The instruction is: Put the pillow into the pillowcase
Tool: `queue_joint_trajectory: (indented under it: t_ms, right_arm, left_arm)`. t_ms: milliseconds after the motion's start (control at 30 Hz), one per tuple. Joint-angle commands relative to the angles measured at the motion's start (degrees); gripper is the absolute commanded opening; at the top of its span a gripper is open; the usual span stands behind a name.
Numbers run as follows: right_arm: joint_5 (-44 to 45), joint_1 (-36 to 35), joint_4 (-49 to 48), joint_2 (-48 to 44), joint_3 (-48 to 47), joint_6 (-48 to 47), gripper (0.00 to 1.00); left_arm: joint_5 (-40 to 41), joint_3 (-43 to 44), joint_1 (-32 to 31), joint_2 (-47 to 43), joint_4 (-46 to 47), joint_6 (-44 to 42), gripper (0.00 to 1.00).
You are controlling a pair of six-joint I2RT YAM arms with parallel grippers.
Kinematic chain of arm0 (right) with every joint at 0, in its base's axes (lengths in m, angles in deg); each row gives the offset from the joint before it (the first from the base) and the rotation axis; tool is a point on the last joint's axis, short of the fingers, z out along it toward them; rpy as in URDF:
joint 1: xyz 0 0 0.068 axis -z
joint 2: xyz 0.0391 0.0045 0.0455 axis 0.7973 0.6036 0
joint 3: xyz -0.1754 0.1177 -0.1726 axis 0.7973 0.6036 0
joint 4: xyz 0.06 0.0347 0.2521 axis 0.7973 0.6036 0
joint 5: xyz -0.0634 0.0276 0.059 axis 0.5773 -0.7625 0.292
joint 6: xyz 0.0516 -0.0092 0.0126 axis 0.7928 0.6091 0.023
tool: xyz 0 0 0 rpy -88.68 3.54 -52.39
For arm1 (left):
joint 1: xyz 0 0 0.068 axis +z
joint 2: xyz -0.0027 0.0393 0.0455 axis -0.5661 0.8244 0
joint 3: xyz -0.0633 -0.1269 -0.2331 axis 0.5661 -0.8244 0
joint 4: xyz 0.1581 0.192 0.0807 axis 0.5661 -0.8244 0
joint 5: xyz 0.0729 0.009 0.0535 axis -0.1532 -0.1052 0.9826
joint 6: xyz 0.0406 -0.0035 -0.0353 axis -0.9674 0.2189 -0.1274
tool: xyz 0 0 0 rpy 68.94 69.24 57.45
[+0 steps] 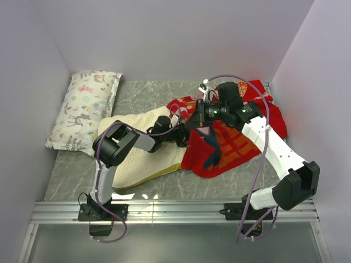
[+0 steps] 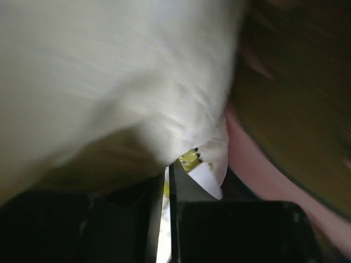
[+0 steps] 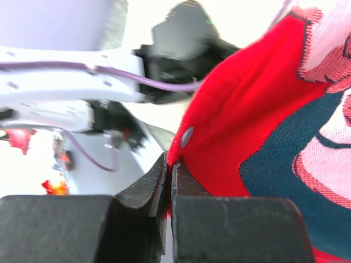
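Pillow corner pinched between L gripper fingers; R gripper clamped tight on red pillowcase hem.

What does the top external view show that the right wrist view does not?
Only the top view shows the cream pillow lying left of the pillowcase, and the animal-print pillow in the far left corner. Only the right wrist view shows the right gripper shut on the pillowcase's red edge, beside a small grey stud. Both show the red printed pillowcase.
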Motion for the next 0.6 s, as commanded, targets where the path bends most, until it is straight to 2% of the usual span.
queue_joint_trajectory:
  t_ms: [0, 100, 167, 233, 300, 333, 367, 567]
  right_arm:
    - [-5.56, -3.61, -10.39, -2.79, -4.08, 14.17, 0.0]
    - [-3.97, -6.77, -13.99, -4.11, -3.74, 18.49, 0.0]
    - [-3.09, -7.83, -16.19, -4.91, -1.99, 19.74, 0.0]
    - [-0.82, -7.83, -15.24, -4.65, 0.64, 17.64, 0.0]
    - [1.73, -6.7, -11.73, -4.12, 2.24, 13.18, 0.0]
    - [2.7, -5.91, -10.32, -3.86, 4.07, 12.11, 0.0]
    - [4.1, -3.98, -9.53, -3.51, 4.7, 10.7, 0.0]
    - [6.93, 1.48, -8.82, -2.8, 9.8, 3.58, 0.0]
  left_arm:
    - [12.33, 0.67, 1.48, -1.33, -26.54, -11.21, 0.15]
    - [15.93, -0.56, 2.1, -2.82, -31.92, -13.07, 0.18]
    - [15.16, -0.92, 2.62, -3.44, -29.93, -13.25, 0.19]
    - [8.06, -1.27, 3.85, -4.49, -25.79, -14.03, 0.23]
    - [0.62, -1.62, 4.47, -8.34, -23.59, -15.09, 0.3]
    - [-1.61, -2.32, 4.65, -10.27, -22.79, -16.22, 0.37]
    - [-3.11, -3.11, 4.91, -14.99, -23.13, -17.54, 0.4]
    - [-7.87, -9.96, 10.0, -31.62, -37.79, -30.45, 0.59]
